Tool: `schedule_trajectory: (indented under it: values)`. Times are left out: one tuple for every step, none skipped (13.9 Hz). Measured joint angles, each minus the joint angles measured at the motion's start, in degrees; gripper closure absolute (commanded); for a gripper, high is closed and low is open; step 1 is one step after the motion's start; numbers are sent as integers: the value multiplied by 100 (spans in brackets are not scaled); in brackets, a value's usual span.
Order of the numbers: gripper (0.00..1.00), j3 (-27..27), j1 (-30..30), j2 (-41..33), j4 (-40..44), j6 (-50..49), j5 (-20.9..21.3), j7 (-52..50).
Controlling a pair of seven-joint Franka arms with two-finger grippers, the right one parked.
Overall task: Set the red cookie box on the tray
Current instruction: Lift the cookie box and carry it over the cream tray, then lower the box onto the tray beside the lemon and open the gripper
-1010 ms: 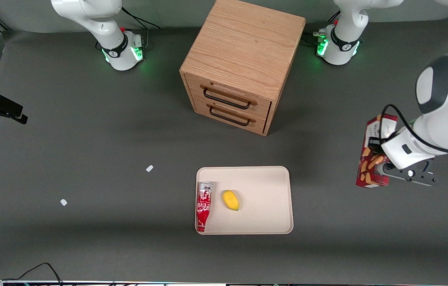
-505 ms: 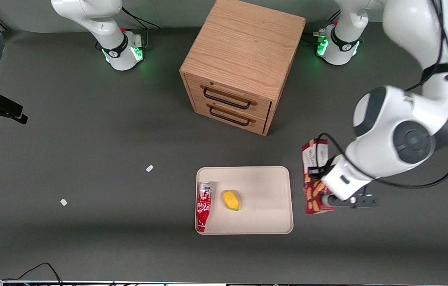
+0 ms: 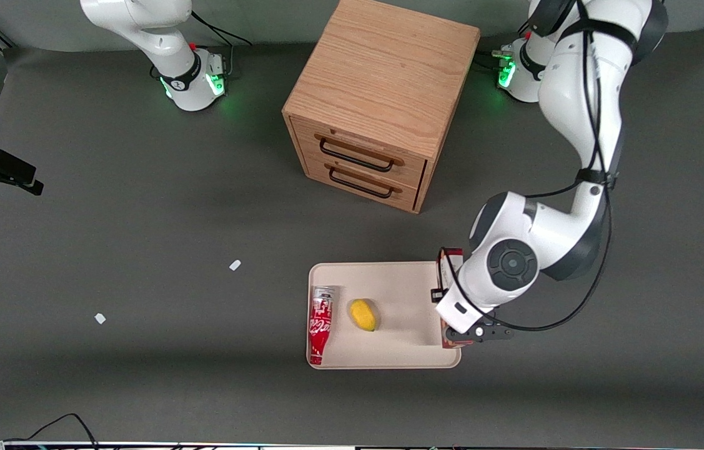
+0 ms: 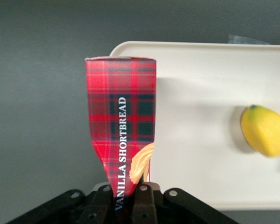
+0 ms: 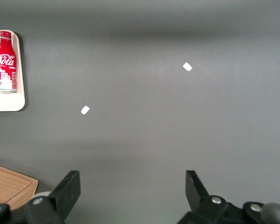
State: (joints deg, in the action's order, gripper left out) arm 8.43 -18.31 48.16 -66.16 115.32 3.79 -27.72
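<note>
left wrist view: red cookie box (image 4: pixel 120 126), tartan, marked vanilla shortbread, clamped at one end by gripper (image 4: pixel 129 196), fingers pinching the card inward; held above tray (image 4: pixel 200 60) edge, toward working arm's end. judged light, thin-walled, crushable; better gripped gently across narrow faces. lemon (image 4: pixel 265 130) and cola bottle (image 3: pixel 320 324) on tray.

Front view looks steeply down over the whole dark grey tabletop (image 3: pixel 139 219). Left wrist view sits close above the flat beige rectangular tray (image 4: pixel 200 60), shared with both other views (image 3: pixel 389 275) (image 5: pixel 4 105). The rig says always name the pincer (image 3: pixel 459 337): it hangs over that tray's rim.

pincer (image 3: pixel 451 334) gripping red cookie box (image 3: pixel 450 257) — over tray (image 3: pixel 389 275)
</note>
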Motion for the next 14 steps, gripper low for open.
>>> schedule_trajectory:
  values:
    - [100,-2,-14,124,-34,219,9,-3]
    - [100,-18,-49,265,-88,415,68,-38]
    - [100,-37,-72,337,-95,465,125,-74]
    - [100,-50,-87,379,-95,469,184,-121]
    - [97,-57,-95,395,-93,473,204,-147]
    - [24,-60,-99,393,-90,474,216,-157]
    - [0,-65,-100,393,-91,474,224,-160]
    - [0,-67,-101,393,-91,486,260,-161]
    - [0,-68,-104,394,-99,540,329,-173]
    - [0,-68,-108,394,-102,615,390,-202]
    - [0,-68,-112,394,-103,665,419,-230]
    - [0,-68,-117,394,-103,693,430,-248]
    - [0,-68,-120,394,-103,702,431,-256]
    - [0,-68,-123,393,-103,705,431,-263]
